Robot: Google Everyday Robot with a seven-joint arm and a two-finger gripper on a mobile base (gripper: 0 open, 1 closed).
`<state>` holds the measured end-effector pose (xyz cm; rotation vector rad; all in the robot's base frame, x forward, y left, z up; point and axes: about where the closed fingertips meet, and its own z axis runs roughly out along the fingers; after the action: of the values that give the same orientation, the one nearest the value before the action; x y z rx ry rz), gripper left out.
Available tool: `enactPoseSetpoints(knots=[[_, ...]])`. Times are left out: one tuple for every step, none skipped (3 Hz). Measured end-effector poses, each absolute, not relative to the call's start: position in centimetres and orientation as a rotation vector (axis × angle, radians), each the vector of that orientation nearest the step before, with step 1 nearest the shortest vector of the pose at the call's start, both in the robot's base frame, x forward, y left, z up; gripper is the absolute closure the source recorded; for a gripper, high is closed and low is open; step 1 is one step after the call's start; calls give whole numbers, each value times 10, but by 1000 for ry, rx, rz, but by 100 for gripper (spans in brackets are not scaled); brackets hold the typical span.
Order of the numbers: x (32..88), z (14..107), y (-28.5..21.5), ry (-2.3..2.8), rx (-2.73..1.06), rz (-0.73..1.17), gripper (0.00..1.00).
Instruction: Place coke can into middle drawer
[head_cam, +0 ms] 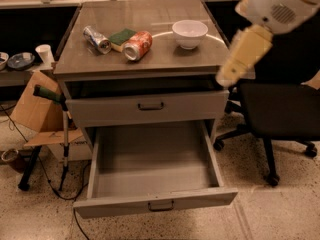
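Gripper: the gripper (230,73) hung at the upper right, off the right edge of the cabinet top (170,61) and above the seat of a black chair (280,109); whether it was open or closed could not be told, and nothing was seen in it.
Coke can: the coke can (137,45) lay on its side on the cabinet top, left of centre, well apart from the gripper.
Neighbours: a green sponge (121,37) lay just beside the coke can on its left, with a silver can (97,39) on its side beyond that; a white bowl (189,33) stood upright to the right.
Middle drawer: the middle drawer (150,176) was pulled far out, its inside bare grey.
Upper drawer: the upper drawer (115,109) sat above it, pushed nearly in.
Left of cabinet: a cardboard box (32,109) leaned on the floor.
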<state>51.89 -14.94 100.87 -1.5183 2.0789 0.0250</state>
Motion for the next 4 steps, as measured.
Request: enactPoseSetpoints(knots=[[572, 1025, -98, 2033, -1356, 139, 0], [572, 1025, -98, 2033, -1356, 139, 0], [587, 1013, -77, 2001, -1371, 187, 0], [619, 991, -20, 1929, -1397, 306, 0]])
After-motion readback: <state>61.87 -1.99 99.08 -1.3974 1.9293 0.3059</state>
